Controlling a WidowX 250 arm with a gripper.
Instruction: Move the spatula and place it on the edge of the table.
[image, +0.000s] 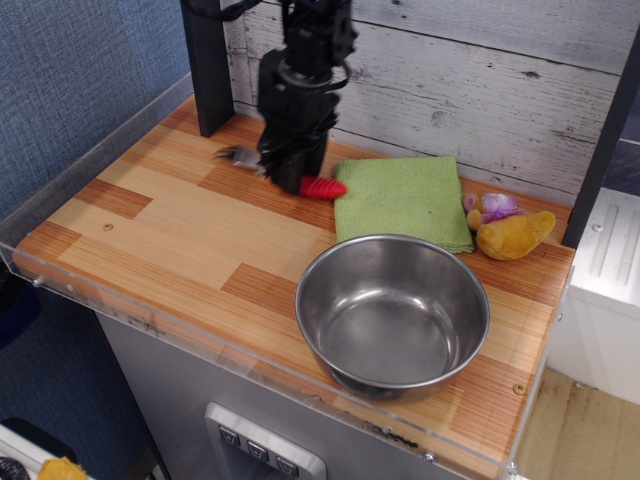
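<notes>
1. Your gripper (288, 172) is down at the back of the table (170, 225), right in front of the white plank wall (480, 80), and its fingers are clamped on the spatula (290, 175).
2. The spatula sits crosswise in the grip: the grey pronged head pokes out on the left side of the gripper, the ribbed red handle sticks out on the right. The picture's a bit blurry there, so you can't really tell if it's resting on the wood or lifted just off it.
3. Just to the right of the gripper is the green cloth (405, 200), lying flat. The red handle tip ends right at the cloth's left edge; whether they actually touch is too close to call.
4. Container check: the steel bowl (393, 312) is in front of the gripper and off to the right, toward the near rim of the table. You're only seeing shiny metal and reflections in there, and its back rim comes up against the front edge of the cloth.
5. Further right of the gripper, past the cloth, there's a yellow plush toy (515, 235) with something purple (495, 206) beside it, near the table's right rear corner.
6. A black post (208, 65) stands just left of the arm, at the back edge.
</notes>
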